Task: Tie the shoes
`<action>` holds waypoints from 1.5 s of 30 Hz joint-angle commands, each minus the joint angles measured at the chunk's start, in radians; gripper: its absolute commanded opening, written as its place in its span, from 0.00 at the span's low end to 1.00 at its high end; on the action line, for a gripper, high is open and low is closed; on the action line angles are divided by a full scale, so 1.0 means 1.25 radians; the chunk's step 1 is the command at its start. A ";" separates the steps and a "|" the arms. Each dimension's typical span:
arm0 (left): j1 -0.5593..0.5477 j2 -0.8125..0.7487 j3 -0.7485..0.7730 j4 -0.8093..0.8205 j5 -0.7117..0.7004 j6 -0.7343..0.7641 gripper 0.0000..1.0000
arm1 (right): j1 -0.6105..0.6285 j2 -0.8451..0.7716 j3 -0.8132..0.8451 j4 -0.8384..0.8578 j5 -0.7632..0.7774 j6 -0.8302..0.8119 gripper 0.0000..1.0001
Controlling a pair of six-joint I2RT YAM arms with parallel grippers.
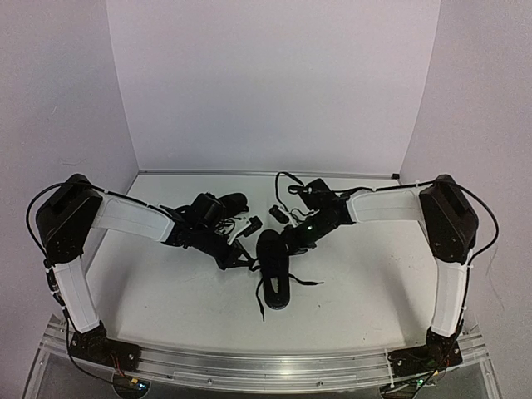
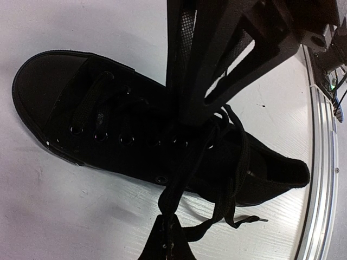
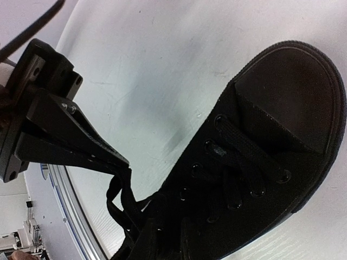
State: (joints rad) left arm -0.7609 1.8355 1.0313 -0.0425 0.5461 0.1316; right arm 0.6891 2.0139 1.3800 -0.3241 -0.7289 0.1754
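Looking at a small black canvas lace-up shoe (image 1: 274, 266) lying about midway across the white worktop (image 1: 166, 291). Long axis runs near-to-far, heel end toward the near edge, toe toward the far edge. Spotted the second black shoe (image 1: 229, 202) back toward the far-left corner, behind the left arm. Got the left gripper (image 2: 165, 244) pressed together, pinching a thin black lace (image 2: 172, 189) just off the middle of the shoe's left side. Got the right gripper (image 2: 198, 111) down on the lace crossing from the opposite side, about equally close — can't tell if clamped on anything, too dark there. Probably calls for pulling outward across the shoe's width next.
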 commanded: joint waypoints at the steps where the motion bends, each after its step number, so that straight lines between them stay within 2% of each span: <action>1: -0.004 -0.028 0.005 0.010 -0.007 0.014 0.00 | 0.003 -0.002 0.020 -0.022 0.016 -0.016 0.05; 3: -0.004 -0.028 0.005 0.009 -0.012 0.015 0.00 | 0.003 -0.015 0.012 -0.024 0.027 -0.019 0.00; 15: -0.004 -0.020 -0.027 0.055 -0.049 -0.010 0.00 | 0.002 -0.147 -0.125 0.069 0.054 0.008 0.00; 25: -0.004 -0.020 -0.020 0.045 -0.126 -0.006 0.00 | 0.001 -0.176 -0.202 0.152 0.034 0.038 0.00; 30: -0.029 -0.064 -0.039 0.069 -0.171 0.035 0.10 | 0.001 -0.164 -0.188 0.167 0.028 0.054 0.00; 32: -0.038 -0.087 -0.049 0.083 -0.189 0.046 0.17 | 0.001 -0.157 -0.183 0.168 0.027 0.057 0.00; 36: -0.042 -0.156 -0.089 0.141 -0.210 0.059 0.22 | 0.001 -0.151 -0.180 0.168 0.031 0.063 0.00; 40: -0.094 -0.226 -0.136 0.180 -0.210 0.189 0.25 | 0.001 -0.150 -0.181 0.169 0.037 0.066 0.00; 45: -0.144 -0.184 -0.058 0.060 -0.217 0.315 0.24 | -0.002 -0.148 -0.184 0.176 0.029 0.076 0.00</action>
State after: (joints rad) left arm -0.8973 1.5784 0.8879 0.0990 0.2843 0.3566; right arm 0.6899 1.8359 1.1297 -0.1321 -0.6815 0.2558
